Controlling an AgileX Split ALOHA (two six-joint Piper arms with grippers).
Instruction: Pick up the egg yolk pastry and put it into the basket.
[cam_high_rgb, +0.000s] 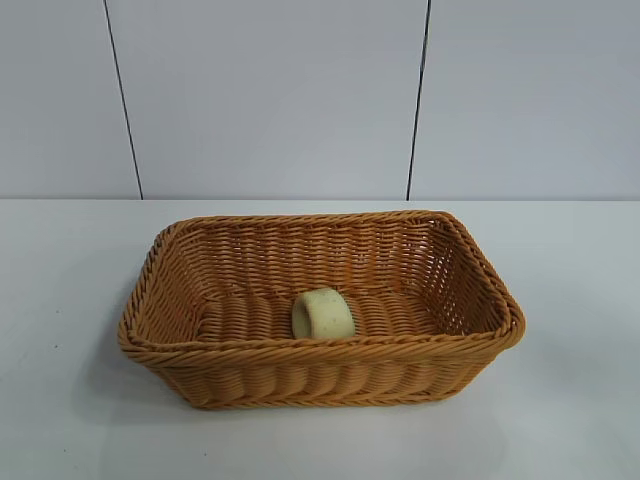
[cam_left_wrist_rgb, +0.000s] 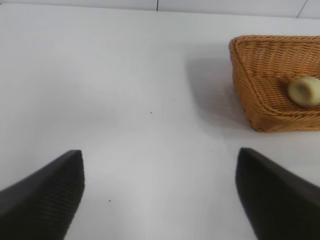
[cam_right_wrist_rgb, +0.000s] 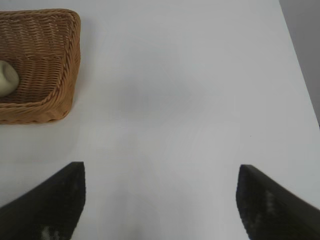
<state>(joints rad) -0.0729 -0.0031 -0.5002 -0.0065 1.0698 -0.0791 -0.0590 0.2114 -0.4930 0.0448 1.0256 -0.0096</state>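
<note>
White table (cam_high_rgb: 80, 400) takes up most of what we see, bare apart from one thing near its middle: the basket (cam_high_rgb: 320, 310), a woven orange-brown rectangle with sloping sides and a braided rim. Inside it lies the egg yolk pastry (cam_high_rgb: 323, 313), pale and round, tipped up on its edge on the basket floor close to the wall that faces the outside camera; from that view we think it leans against the weave, though the rim hides the contact.

Neither arm shows in the outside view. Our left gripper (cam_left_wrist_rgb: 160, 192) hangs over bare table well apart from the basket's corner, jaws spread wide and holding nothing. Our right gripper (cam_right_wrist_rgb: 160, 195) hangs the same way off the basket's opposite corner, also spread wide and empty, with only table between its fingertips.

Judging by how things lie, the placing is done: the pastry is in the basket and nothing grips it. We read this as the closing step, with both arms drawn clear. What remains calls for little, only that both arms keep off the basket so the pastry is not jogged.
</note>
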